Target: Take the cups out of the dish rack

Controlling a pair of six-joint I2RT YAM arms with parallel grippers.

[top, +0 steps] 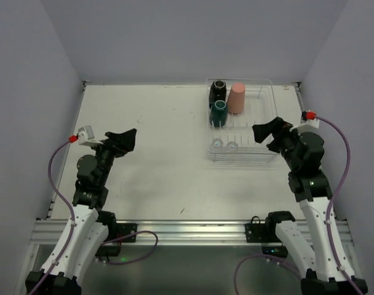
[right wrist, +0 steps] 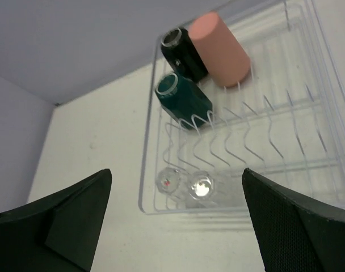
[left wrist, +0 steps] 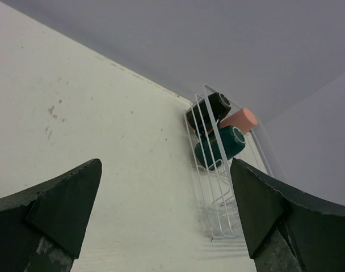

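The pale worktop (top: 156,153) carries everything. The left arm (top: 91,184) rises from its base and bends forward. Its left claw (top: 122,140) is held high over bare surface, fingers spread wide and gripping nothing. The right arm (top: 310,178) stands likewise, leaning inward. The right claw (top: 267,132) is parted just as wide and also empty, over the right edge of the dish rack (top: 258,117).

The clear rack lies just ahead of and below the right claw, and well off to the right of the left claw. All five cups are in it. At the end farthest from the right claw stands the salmon-pink tumbler (top: 236,98), closed end up. The black cup (top: 218,90) is just left of it, and the dark teal cup (top: 219,112) is next nearer. Both lean among the dividers. The two clear cups (top: 217,144) sit side by side in the rack's near left corner, closest to the right claw.
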